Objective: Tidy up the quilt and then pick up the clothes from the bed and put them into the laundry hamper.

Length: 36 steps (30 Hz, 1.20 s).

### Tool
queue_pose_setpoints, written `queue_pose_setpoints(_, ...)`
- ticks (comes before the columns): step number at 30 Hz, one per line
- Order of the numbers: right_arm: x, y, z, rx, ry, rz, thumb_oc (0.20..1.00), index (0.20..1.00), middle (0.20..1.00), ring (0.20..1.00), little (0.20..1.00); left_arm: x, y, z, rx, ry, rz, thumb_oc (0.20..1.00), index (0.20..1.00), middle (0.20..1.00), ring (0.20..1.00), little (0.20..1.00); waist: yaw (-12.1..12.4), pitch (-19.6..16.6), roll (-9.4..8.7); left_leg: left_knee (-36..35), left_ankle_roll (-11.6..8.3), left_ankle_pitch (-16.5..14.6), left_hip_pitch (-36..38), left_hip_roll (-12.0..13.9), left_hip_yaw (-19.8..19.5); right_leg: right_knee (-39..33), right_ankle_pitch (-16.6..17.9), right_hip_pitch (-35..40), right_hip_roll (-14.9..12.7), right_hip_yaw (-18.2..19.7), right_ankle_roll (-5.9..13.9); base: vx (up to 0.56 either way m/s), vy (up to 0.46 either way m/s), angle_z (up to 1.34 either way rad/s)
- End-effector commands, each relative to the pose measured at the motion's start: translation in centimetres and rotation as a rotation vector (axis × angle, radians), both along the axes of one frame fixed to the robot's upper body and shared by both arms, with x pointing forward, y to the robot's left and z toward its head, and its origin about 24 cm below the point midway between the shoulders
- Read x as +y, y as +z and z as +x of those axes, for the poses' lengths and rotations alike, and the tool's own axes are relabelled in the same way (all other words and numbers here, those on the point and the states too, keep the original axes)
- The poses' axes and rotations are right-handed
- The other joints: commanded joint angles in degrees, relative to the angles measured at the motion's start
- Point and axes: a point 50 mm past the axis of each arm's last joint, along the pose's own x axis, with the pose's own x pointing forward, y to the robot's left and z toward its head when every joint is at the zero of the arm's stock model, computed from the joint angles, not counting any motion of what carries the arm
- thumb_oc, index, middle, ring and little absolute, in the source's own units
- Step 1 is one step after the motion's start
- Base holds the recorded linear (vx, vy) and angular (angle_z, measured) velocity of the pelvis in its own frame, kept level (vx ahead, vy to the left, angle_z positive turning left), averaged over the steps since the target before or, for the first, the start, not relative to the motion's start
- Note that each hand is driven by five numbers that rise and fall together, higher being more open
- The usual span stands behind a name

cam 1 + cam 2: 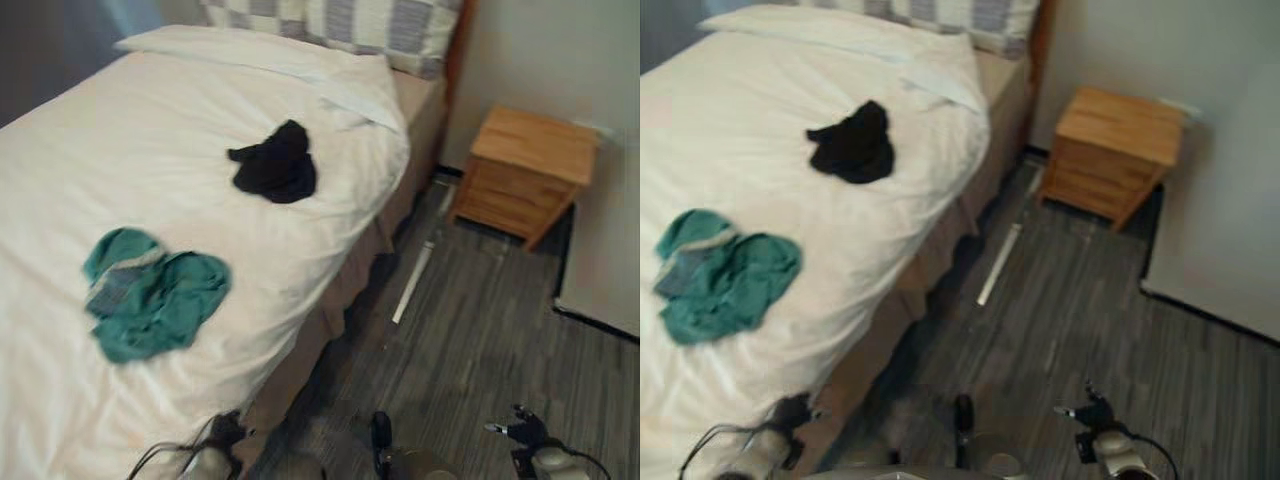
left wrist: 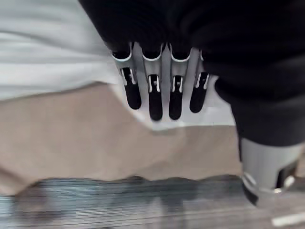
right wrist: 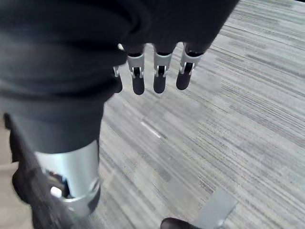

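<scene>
A: Where are the clothes seen, relative to each robot hand?

B: Two garments are seen lying on the white quilt (image 1: 150,150), which is spread over the bed (image 1: 330,300). A crumpled teal garment (image 1: 150,292) lies nearer the foot end, and a black garment (image 1: 275,163) lies further up, towards the checked pillows (image 1: 390,25). The two are well apart from one another.

A: And the hands?

B: The left robot hand (image 2: 162,90) is held just beside the edge of the bed, its fingers (image 2: 155,102) straight and pointed down past the quilt's hem and the tan bed skirt (image 2: 95,138). Nothing is held in it. The teal garment is the nearer of the two to it, though not touching.

A: The right one?

B: The right robot hand (image 3: 157,71) is held over the grey striped floor (image 3: 238,119), fingers relaxed and empty, well apart from both garments.

A: Anything else noted?

B: A wooden nightstand (image 1: 530,170) is seen against the wall beside the bed's head.
</scene>
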Motion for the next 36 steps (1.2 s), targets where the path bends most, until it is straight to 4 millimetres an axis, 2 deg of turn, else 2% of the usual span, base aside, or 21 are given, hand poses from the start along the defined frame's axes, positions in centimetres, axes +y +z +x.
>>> queue_pose_setpoints(1, -0.1, 0.8, 1.8, -0.045, 0.082, -0.047, 1.000, 1.000, 1.000, 1.000, 1.000, -0.6, 2.8, 4.5, -0.216, -0.016, -0.017, 1.000, 1.000, 1.000, 1.000, 1.000, 2.2, 5.1, 2.15, -12.9, 3.47, 6.7, -0.3, -2.5, -0.6, 1.0, -10.2, 8.0, -3.1, 0.8, 9.19, 0.42, 0.232, -1.84)
queue_pose_setpoints(2, -0.2, 0.8, 1.8, -0.043, 0.076, -0.053, 1.000, 1.000, 1.000, 1.000, 1.000, -1.0, 2.7, 4.5, -0.208, -0.027, -0.020, 1.000, 1.000, 1.000, 1.000, 1.000, 2.3, 4.7, 3.06, -18.1, 3.16, 9.5, -1.1, -1.3, -1.1, 0.6, -10.8, 8.5, -2.6, 1.5, 9.22, 0.29, 0.149, -1.93)
queue_pose_setpoints(6, 0.0, -0.1, -0.4, 0.008, 0.042, -0.027, 1.000, 1.000, 1.000, 1.000, 1.000, -0.3, 1.9, 3.3, -0.135, -0.047, 0.020, 1.000, 1.000, 1.000, 1.000, 1.000, 2.0, 3.2, 3.00, -22.0, 5.49, 8.2, 3.2, -2.6, -0.6, 10.8, -14.1, 9.5, -2.7, 2.3, 10.66, 0.53, 0.193, -1.45)
queue_pose_setpoints(8, 0.2, -0.1, 0.0, -0.004, 0.023, -0.016, 1.000, 1.000, 1.000, 1.000, 1.000, -0.3, 2.1, 3.9, -0.146, -0.038, 0.025, 1.000, 1.000, 1.000, 1.000, 1.000, 0.4, 4.4, 3.16, -22.3, 6.67, 6.5, 6.3, -3.4, 1.7, 25.7, -7.3, 3.5, -4.9, 0.4, 15.34, 0.39, 0.178, -0.08)
queue_pose_setpoints(10, 0.5, 0.5, 1.3, -0.060, 0.005, -0.008, 1.000, 1.000, 1.000, 1.000, 1.000, -0.4, 2.9, 5.1, -0.181, -0.065, 0.047, 1.000, 1.000, 1.000, 1.000, 1.000, -1.6, 6.4, 5.19, -25.4, 7.04, 6.9, 10.2, -1.5, 2.4, 37.7, -1.7, -5.5, -3.8, -0.8, 16.75, 0.38, 0.131, -0.14)
queue_pose_setpoints(11, 0.8, 0.6, 1.6, -0.091, 0.000, 0.008, 1.000, 1.000, 1.000, 1.000, 1.000, -0.4, 3.3, 5.5, -0.199, -0.083, 0.058, 1.000, 1.000, 1.000, 1.000, 1.000, -3.2, 6.7, 6.03, -28.6, 6.74, 6.7, 13.6, -1.3, 2.6, 35.9, -4.4, -10.1, -3.6, -3.6, 15.57, 0.35, 0.078, -0.15)
queue_pose_setpoints(13, 0.8, 0.6, 1.6, -0.091, 0.001, 0.007, 1.000, 1.000, 1.000, 1.000, 1.000, -0.4, 3.2, 5.5, -0.199, -0.083, 0.058, 1.000, 1.000, 1.000, 1.000, 1.000, -3.5, 6.9, 6.00, -28.7, 6.73, 6.7, 14.0, -1.3, 2.4, 36.0, -4.6, -9.8, -3.7, -3.8, 15.55, 0.30, -0.011, 0.20)
queue_pose_setpoints(15, 1.5, 0.4, 1.5, -0.098, -0.028, 0.034, 1.000, 1.000, 1.000, 1.000, 1.000, -0.7, 3.4, 6.1, -0.198, -0.112, 0.069, 1.000, 1.000, 1.000, 1.000, 1.000, -6.2, 6.3, 5.39, -29.7, 5.77, 3.5, 17.7, -2.3, 2.6, 16.7, -5.7, -11.6, -4.1, -7.5, 14.47, 0.71, -0.164, 0.33)
queue_pose_setpoints(16, 1.8, 0.2, 1.5, -0.091, -0.039, 0.031, 1.000, 1.000, 1.000, 1.000, 1.000, -0.4, 3.2, 6.2, -0.181, -0.111, 0.095, 1.000, 1.000, 1.000, 1.000, 1.000, -6.9, 5.4, 4.98, -29.7, 4.56, 0.4, 20.5, -1.9, 4.0, 4.5, -3.2, -13.3, -7.1, -12.5, 15.06, 0.75, -0.209, 0.31)
queue_pose_setpoints(20, 1.7, -0.3, 0.6, -0.045, -0.032, 0.014, 1.000, 1.000, 1.000, 1.000, 1.000, 0.0, 2.2, 5.1, -0.111, -0.117, 0.135, 1.000, 1.000, 1.000, 1.000, 1.000, -6.8, 4.7, 5.94, -29.7, 3.03, -3.1, 26.3, -0.4, 5.6, 0.0, -1.7, -12.8, -8.2, -17.8, 15.20, 0.52, -0.115, 0.03)
queue_pose_setpoints(22, 1.5, -0.6, -0.4, -0.004, -0.015, 0.010, 1.000, 1.000, 1.000, 1.000, 1.000, 0.5, 1.3, 3.7, -0.057, -0.096, 0.137, 1.000, 1.000, 1.000, 1.000, 1.000, -7.1, 3.7, 6.72, -22.7, 1.36, -0.1, 27.1, 1.5, 6.7, 0.4, -0.7, -9.8, -6.4, -17.9, 12.93, 0.72, -0.216, -0.45)
queue_pose_setpoints(23, 0.9, -0.5, -0.5, 0.000, -0.013, -0.006, 1.000, 1.000, 1.000, 1.000, 1.000, 1.0, 0.9, 2.7, -0.032, -0.072, 0.133, 1.000, 1.000, 1.000, 1.000, 1.000, -6.5, 3.8, 6.36, -1.7, -1.59, 11.0, 20.1, 3.8, 7.1, -0.4, -0.5, -4.6, -4.7, -17.9, 10.26, 0.55, -0.247, -0.34)
queue_pose_setpoints(24, 0.9, -0.5, -0.4, 0.000, -0.013, -0.005, 1.000, 1.000, 1.000, 1.000, 1.000, 1.0, 0.9, 2.7, -0.032, -0.072, 0.133, 1.000, 1.000, 1.000, 1.000, 1.000, -6.7, 3.6, 6.21, -1.5, -1.56, 11.1, 19.7, 3.7, 6.9, -0.4, -0.4, -4.8, -4.9, -18.0, 10.26, 0.52, -0.272, -0.14)
queue_pose_setpoints(25, 0.7, -0.3, -0.2, -0.001, 0.003, -0.023, 1.000, 1.000, 1.000, 1.000, 1.000, 1.1, 1.0, 2.6, -0.039, -0.059, 0.126, 1.000, 1.000, 1.000, 1.000, 1.000, -5.1, 4.7, 5.28, 9.1, -0.97, 14.1, 14.8, 3.4, 5.3, -0.8, -0.9, -2.5, -4.4, -17.4, 8.65, 0.27, -0.137, -0.12)
queue_pose_setpoints(26, 0.5, 0.0, 0.4, -0.018, 0.017, -0.033, 1.000, 1.000, 1.000, 1.000, 1.000, 1.1, 1.2, 2.7, -0.055, -0.054, 0.120, 1.000, 1.000, 1.000, 1.000, 1.000, -3.8, 5.6, 4.24, 18.0, 0.46, 14.6, 9.8, 1.5, 3.1, -1.1, -1.2, -1.1, -4.8, -16.3, 7.65, 0.42, -0.168, -0.25)
queue_pose_setpoints(28, 0.2, 0.9, 2.5, -0.056, 0.083, -0.066, 1.000, 1.000, 1.000, 1.000, 1.000, 1.3, 2.0, 3.7, -0.121, -0.013, 0.103, 1.000, 1.000, 1.000, 1.000, 1.000, 0.5, 6.8, 2.95, 23.8, 3.04, 9.2, 0.2, 0.4, 2.0, -2.6, -3.7, 3.8, -5.0, -12.0, 7.77, 0.52, -0.008, -1.05)
queue_pose_setpoints(30, 0.5, 1.1, 3.1, -0.066, 0.110, -0.071, 1.000, 1.000, 1.000, 1.000, 1.000, 1.2, 2.1, 3.7, -0.133, -0.001, 0.093, 1.000, 1.000, 1.000, 1.000, 1.000, 2.2, 6.9, 2.72, 20.8, 3.24, 8.5, -2.1, 0.2, 2.4, -2.6, -5.0, 5.4, -5.1, -10.2, 8.19, 0.50, 0.139, -1.61)
queue_pose_setpoints(31, 0.8, 1.3, 3.5, -0.076, 0.155, -0.071, 1.000, 1.000, 1.000, 1.000, 1.000, 1.1, 1.9, 3.3, -0.138, 0.022, 0.071, 1.000, 1.000, 1.000, 1.000, 1.000, 4.5, 6.6, 3.43, 10.0, 3.64, 7.4, -3.1, -0.9, 2.9, -2.6, -6.7, 7.9, -4.9, -7.3, 8.63, 0.50, 0.184, -1.24)
queue_pose_setpoints(33, 1.0, 1.3, 3.6, -0.081, 0.167, -0.074, 1.000, 1.000, 1.000, 1.000, 1.000, 1.0, 1.7, 2.9, -0.132, 0.033, 0.062, 1.000, 1.000, 1.000, 1.000, 1.000, 5.3, 6.3, 3.67, 2.5, 3.86, 7.2, -2.4, -1.4, 3.8, -2.6, -7.5, 9.1, -4.9, -6.8, 8.95, 0.42, 0.156, -0.73)
queue_pose_setpoints(35, 0.8, 1.4, 3.5, -0.088, 0.185, -0.091, 1.000, 1.000, 1.000, 1.000, 1.000, 1.0, 1.4, 2.3, -0.117, 0.035, 0.062, 1.000, 1.000, 1.000, 1.000, 1.000, 5.7, 5.3, 4.02, -11.5, 4.06, 8.9, -2.0, -0.1, 10.1, -2.6, -10.5, 11.9, -4.7, -8.3, 9.34, 0.47, 0.109, -1.15)
queue_pose_setpoints(36, 0.7, 1.5, 3.5, -0.092, 0.190, -0.108, 1.000, 1.000, 1.000, 1.000, 1.000, 1.0, 1.3, 2.1, -0.111, 0.029, 0.066, 1.000, 1.000, 1.000, 1.000, 1.000, 5.4, 5.2, 4.60, -14.9, 3.22, 10.5, -2.0, 1.4, 17.4, -2.6, -12.0, 13.5, -3.8, -10.0, 9.10, 0.30, 0.047, -0.83)
